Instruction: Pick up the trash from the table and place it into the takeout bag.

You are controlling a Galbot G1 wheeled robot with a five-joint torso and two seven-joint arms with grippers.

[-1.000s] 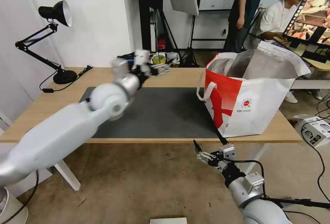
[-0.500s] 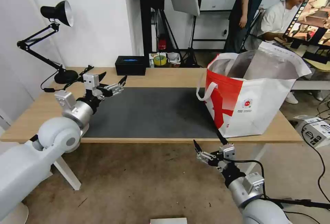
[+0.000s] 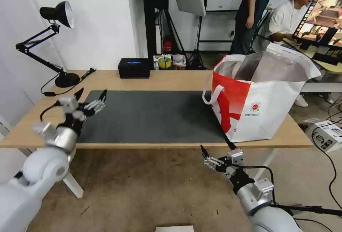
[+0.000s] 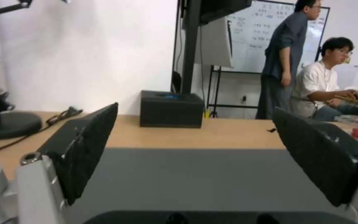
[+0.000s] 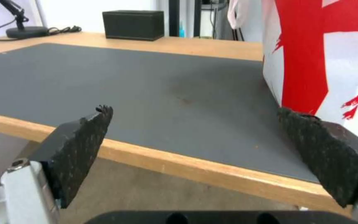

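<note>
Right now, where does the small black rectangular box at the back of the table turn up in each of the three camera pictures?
Head view: the black rectangular box sits at the wooden table's far edge, behind the dark grey mat.
Left wrist view: the box stands straight ahead, just beyond the mat.
Right wrist view: the box is far off, across the mat.
Shared landmark: the mat, always in front of the box.
</note>
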